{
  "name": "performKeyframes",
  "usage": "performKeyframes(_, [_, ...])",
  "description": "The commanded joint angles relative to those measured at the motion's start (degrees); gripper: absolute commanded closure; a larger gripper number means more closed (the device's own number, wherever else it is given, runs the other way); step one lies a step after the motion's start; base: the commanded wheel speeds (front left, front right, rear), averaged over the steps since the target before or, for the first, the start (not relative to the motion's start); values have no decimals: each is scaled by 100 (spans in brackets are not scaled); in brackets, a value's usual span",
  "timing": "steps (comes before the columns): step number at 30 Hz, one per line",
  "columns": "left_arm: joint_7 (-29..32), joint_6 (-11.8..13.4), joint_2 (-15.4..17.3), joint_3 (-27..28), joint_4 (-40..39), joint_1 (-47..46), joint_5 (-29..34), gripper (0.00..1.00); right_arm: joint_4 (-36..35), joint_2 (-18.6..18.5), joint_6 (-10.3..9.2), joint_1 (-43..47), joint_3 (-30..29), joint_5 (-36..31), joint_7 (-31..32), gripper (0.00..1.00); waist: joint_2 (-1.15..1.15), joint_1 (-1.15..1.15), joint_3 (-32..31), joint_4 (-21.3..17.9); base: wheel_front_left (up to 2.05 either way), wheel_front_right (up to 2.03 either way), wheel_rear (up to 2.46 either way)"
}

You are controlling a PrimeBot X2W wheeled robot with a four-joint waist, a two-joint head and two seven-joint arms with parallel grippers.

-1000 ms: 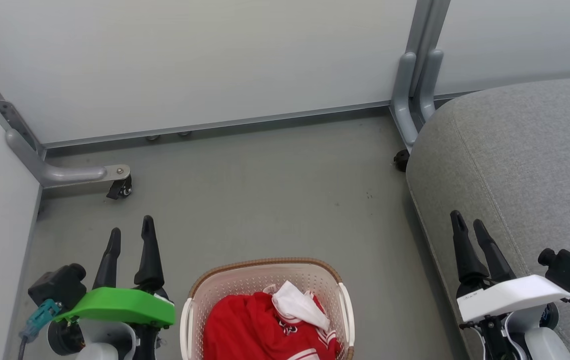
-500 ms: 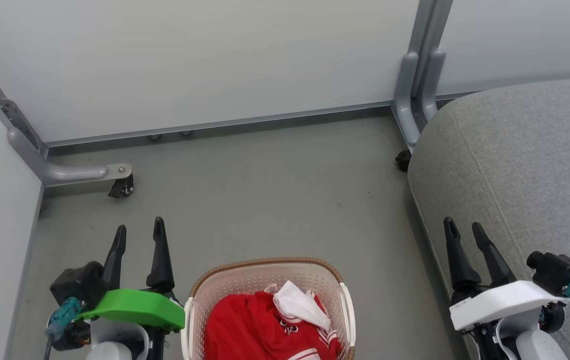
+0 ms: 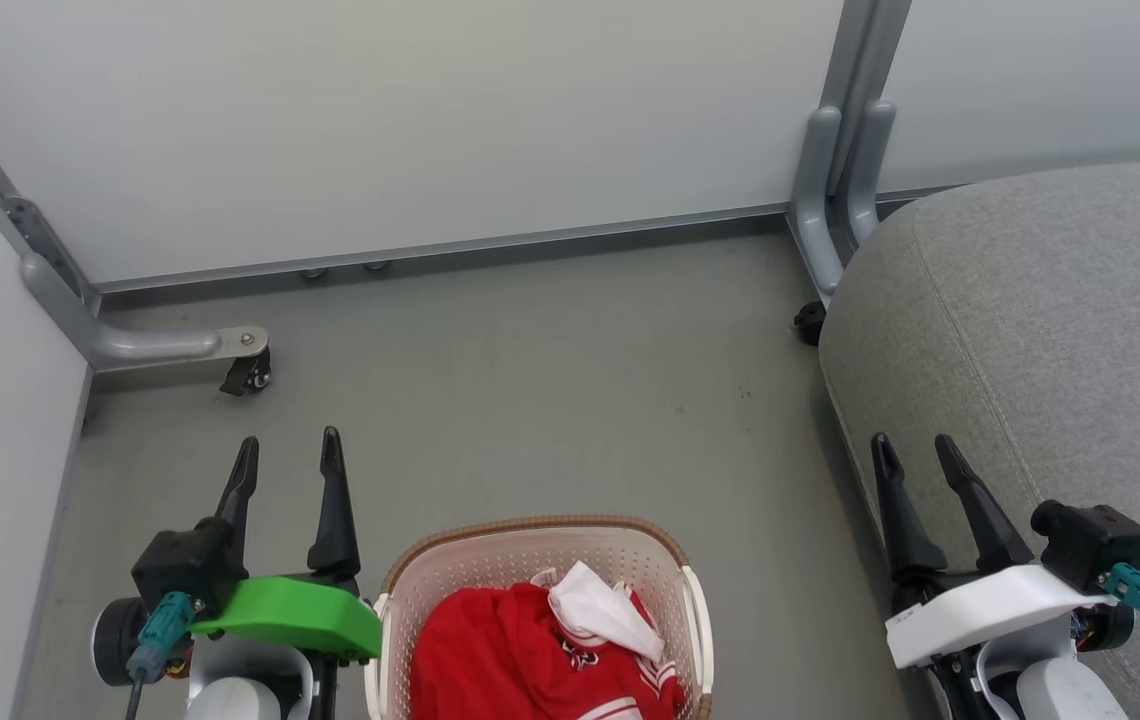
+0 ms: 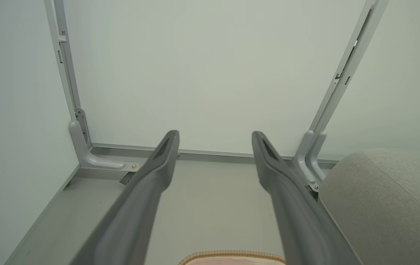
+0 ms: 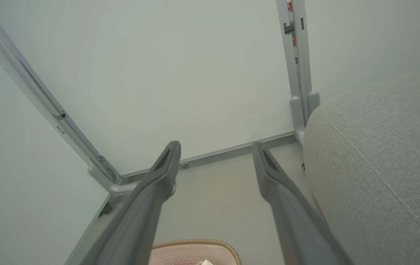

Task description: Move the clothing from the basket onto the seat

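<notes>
No legible text anywhere; black-and-white emblem [image 3: 577, 656] on clothing [image 3: 490, 650] too small to read.

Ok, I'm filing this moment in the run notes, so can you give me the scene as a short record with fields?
clothing: red jersey with a white part, bunched inside the basket
basket: cream with a brown rim, on the floor between the two arms
seat: large grey cushion at the robot's right, apart from the basket
left end effector: open, empty, left of the basket
right end effector: open, empty, at the seat's near edge
task state: clothing not yet moved
</notes>
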Motion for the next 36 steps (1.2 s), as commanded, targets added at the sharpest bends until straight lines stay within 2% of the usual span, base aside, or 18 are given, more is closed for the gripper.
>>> performKeyframes(1, [-62,34,48,-14,-47,-93,154,0,-57,-34,2,-8,12,-155,-58,0,46,0,0,4,0,0,0])
performKeyframes(20, [-278,43,43,-113,-39,-83,966,0,18,-43,2,11,0,-992,-272,0,55,0,3,6,0,0,0])
performKeyframes(36, [-396,-51,34,-108,175,-119,1224,0,244,-48,1,-19,-32,-1380,-394,0,61,0,-2,27,0,0,0])
